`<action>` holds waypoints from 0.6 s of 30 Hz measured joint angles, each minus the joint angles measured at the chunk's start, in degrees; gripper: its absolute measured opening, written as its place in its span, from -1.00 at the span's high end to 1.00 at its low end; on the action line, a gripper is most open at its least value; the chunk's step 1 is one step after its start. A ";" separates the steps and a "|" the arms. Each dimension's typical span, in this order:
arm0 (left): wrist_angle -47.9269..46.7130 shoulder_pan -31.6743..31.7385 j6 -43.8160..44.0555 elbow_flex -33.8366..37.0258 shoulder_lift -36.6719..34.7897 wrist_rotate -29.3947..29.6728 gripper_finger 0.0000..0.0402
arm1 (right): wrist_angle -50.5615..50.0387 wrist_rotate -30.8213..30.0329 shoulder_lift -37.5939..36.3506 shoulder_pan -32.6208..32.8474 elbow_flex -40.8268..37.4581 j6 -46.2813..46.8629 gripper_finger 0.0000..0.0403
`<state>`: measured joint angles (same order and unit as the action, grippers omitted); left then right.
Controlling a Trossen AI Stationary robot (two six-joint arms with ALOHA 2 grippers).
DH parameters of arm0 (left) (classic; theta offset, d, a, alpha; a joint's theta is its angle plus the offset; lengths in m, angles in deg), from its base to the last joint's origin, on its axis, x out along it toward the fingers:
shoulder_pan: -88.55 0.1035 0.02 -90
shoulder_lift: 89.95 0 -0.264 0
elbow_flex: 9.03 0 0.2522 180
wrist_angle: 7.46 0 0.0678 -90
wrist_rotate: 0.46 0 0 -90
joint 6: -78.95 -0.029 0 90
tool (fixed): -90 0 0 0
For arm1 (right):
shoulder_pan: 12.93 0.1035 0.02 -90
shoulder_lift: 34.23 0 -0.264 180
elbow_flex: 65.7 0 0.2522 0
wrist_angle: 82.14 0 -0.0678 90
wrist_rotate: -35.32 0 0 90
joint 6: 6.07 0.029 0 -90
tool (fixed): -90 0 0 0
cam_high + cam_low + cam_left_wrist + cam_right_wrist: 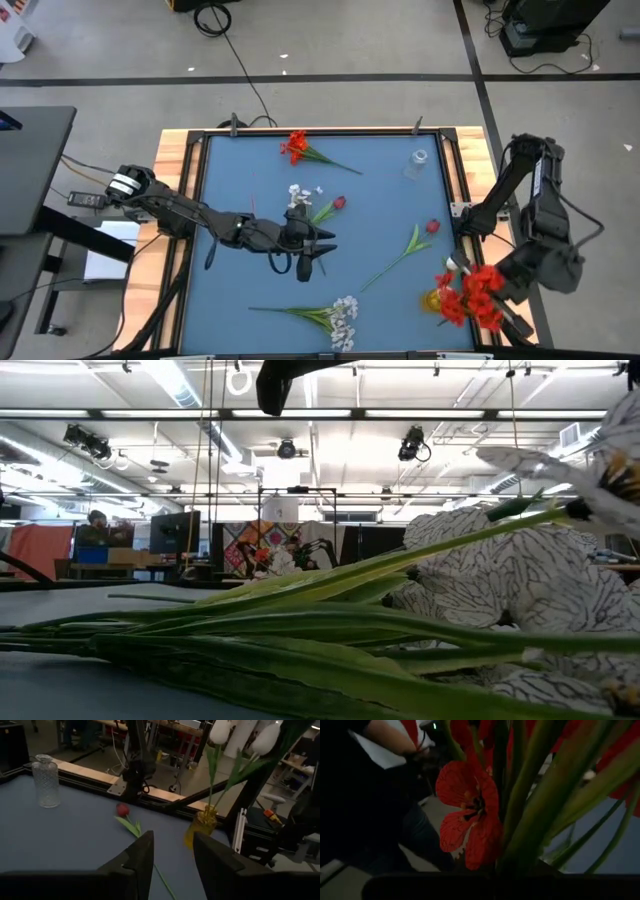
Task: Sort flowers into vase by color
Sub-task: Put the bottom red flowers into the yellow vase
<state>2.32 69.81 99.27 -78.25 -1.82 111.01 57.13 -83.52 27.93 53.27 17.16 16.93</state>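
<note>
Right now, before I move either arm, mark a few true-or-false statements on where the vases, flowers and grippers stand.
1. The clear glass vase is empty. True.
2. The yellow vase holds white buds. False: red blooms stand in it.
3. The left gripper is over the middle of the table. True.
4. The white blossom spray sits in the clear vase. False: it lies on the table.
5. The right gripper is wide open. False: shut.
</note>
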 joint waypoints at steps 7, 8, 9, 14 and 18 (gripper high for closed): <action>0.12 0.02 -0.09 0.00 0.00 0.01 0.29 | -9.20 -7.90 1.85 4.51 -0.04 7.82 0.92; 0.09 0.02 0.06 0.00 0.00 0.01 0.29 | -10.86 -10.38 1.84 5.27 -0.04 8.58 0.92; 0.07 0.02 0.27 0.00 0.00 0.01 0.29 | -12.32 -12.95 1.72 5.94 -0.07 9.29 0.92; 0.08 0.02 1.21 0.00 0.00 0.00 0.29 | -19.41 -21.58 0.40 8.69 -0.07 15.20 0.92; 0.11 0.02 2.36 0.00 0.00 -0.02 0.29 | -23.05 -21.05 0.30 9.22 -0.07 19.92 0.92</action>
<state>2.43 69.83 101.63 -78.25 -1.82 110.99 34.08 -104.57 28.22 62.50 17.10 36.84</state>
